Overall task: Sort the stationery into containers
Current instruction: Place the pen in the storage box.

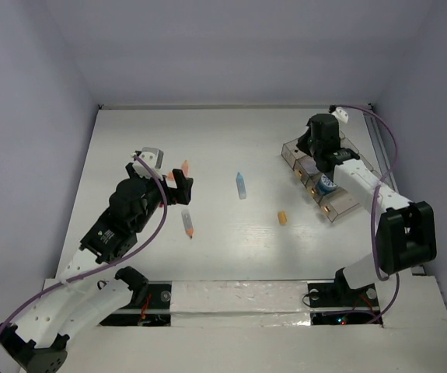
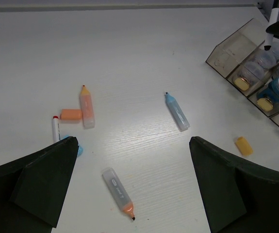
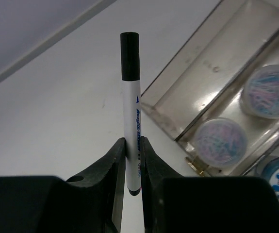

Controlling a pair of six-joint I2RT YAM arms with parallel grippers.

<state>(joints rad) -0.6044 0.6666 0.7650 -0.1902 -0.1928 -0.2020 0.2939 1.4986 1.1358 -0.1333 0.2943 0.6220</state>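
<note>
top view: left gripper spread wide on the left, near an orange-tipped marker; right gripper hangs above the tray, far right. left wrist view: light-blue marker lies mid-table. right wrist view: jaws pinch a white, black-capped pen near the tray's end compartment.

Bright, even light falls from above, leaving only short, soft shadows on the white bench. The overhead view is cool-tinted, its walls greyish violet. A pale sheen crosses the bench in the left wrist view, where the left claw shows near-black, without detail. The right claw is equally dark; its pen is sharp, the tray slightly soft.
</note>
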